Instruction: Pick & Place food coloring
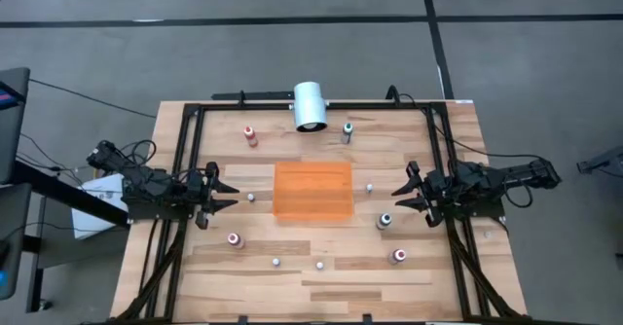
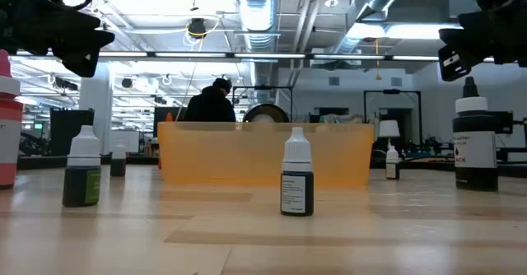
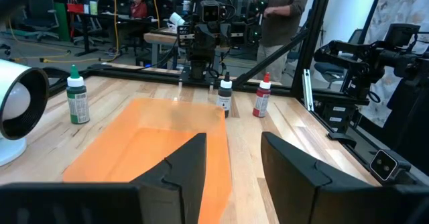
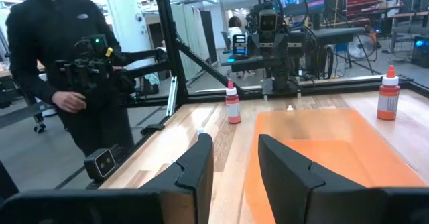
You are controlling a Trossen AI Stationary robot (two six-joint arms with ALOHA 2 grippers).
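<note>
Nine food coloring bottles stand upright on the desk (image 1: pixel 321 281), spread around the orange tray (image 1: pixel 313 191) and none of them in it. The red bottle (image 1: pixel 250 135) is near the far left corner of the tray, and the green bottle (image 1: pixel 348 130) stands beyond the tray's far right corner, just beside the white lamp (image 1: pixel 311 106) that stands at the far edge. A dark bottle (image 1: pixel 384 221) stands off the tray's near right corner, a pink bottle (image 1: pixel 235 238) off its near left corner, and another pink one (image 1: pixel 399 256) nearer the front on the right. Small white-capped bottles, among them one (image 1: pixel 276 262) in front of the tray, stand on the wood. The left hand (image 1: pixel 220 192) hangs above the desk to the left of the tray, fingers (image 3: pixel 184 163) spread and holding nothing. The right hand (image 1: pixel 407 193) faces it from the other side of the tray, fingers (image 4: pixel 194 163) also apart and empty. Beyond the desk, a person in dark clothes (image 4: pixel 64 63) stands by the frame.
</note>
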